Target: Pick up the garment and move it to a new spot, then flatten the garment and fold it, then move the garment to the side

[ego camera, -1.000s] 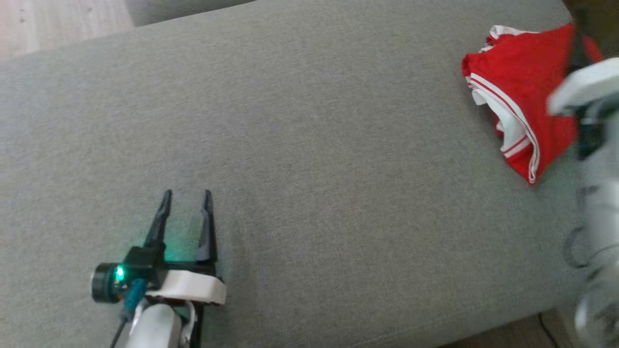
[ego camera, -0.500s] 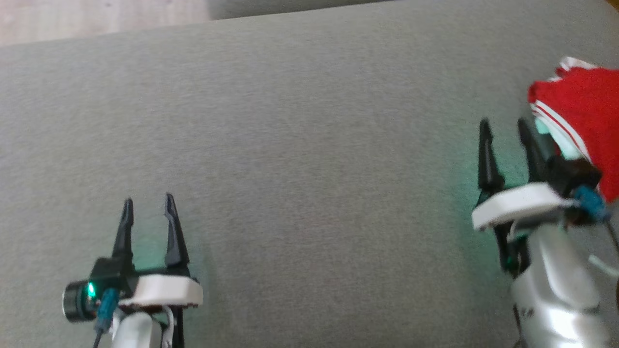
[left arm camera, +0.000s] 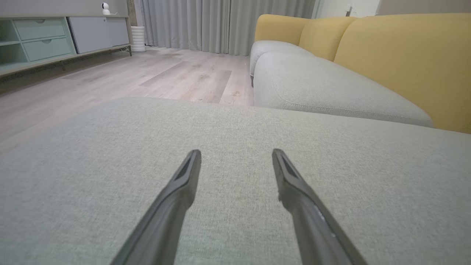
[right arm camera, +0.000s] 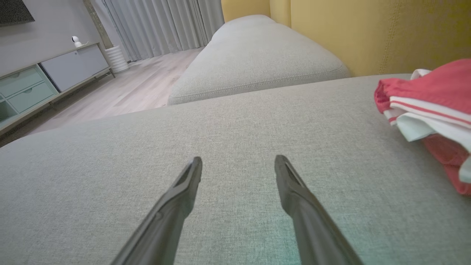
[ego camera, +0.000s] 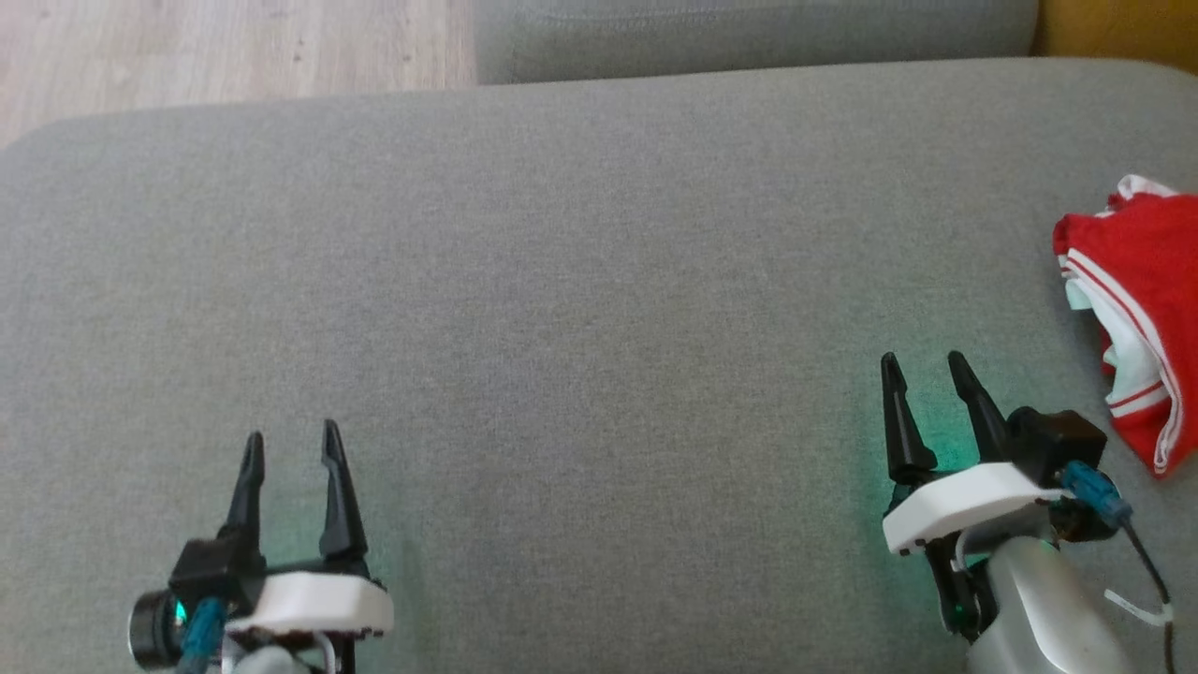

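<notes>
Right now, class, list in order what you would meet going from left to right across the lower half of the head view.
left gripper → right gripper → red and white garment, all over the grey sofa cushion.

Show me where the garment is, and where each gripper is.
garment [ego camera: 1146, 253], head view, on its red upper fold.
left gripper [ego camera: 291, 432], head view, midway between its fingertips.
right gripper [ego camera: 921, 358], head view, midway between its fingertips.
</notes>
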